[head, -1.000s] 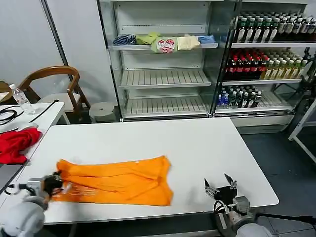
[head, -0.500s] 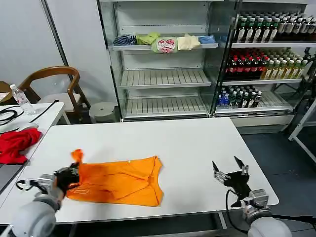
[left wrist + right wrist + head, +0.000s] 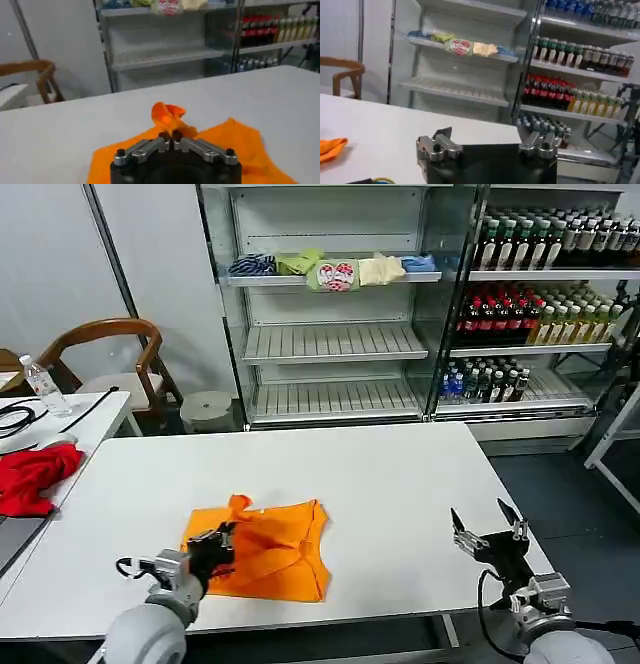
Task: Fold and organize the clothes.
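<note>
The clothes, one bright orange T-shirt [image 3: 268,549], lie folded over on the white table [image 3: 390,474], left of the middle near the front edge. My left gripper [image 3: 217,546] is shut on the shirt's left edge, holding a pinched bunch of orange fabric [image 3: 167,116] raised over the rest of the shirt [image 3: 235,142]. In the left wrist view the left gripper [image 3: 170,136] has its fingertips pressed together on the cloth. My right gripper [image 3: 490,529] hovers open above the table's front right corner, nothing between its fingers. A corner of the shirt [image 3: 330,148] shows in the right wrist view.
A red cloth [image 3: 30,474] lies on the side table at the left, with a water bottle [image 3: 42,386] and black cables. A wooden chair [image 3: 110,359] stands behind. Open shelves [image 3: 330,334] hold small garments [image 3: 330,269]; a drinks cooler [image 3: 545,304] stands at the right.
My left gripper has pulled the shirt's left end rightward over the rest, making it much narrower. The right gripper has drifted right and slightly higher, still open.
</note>
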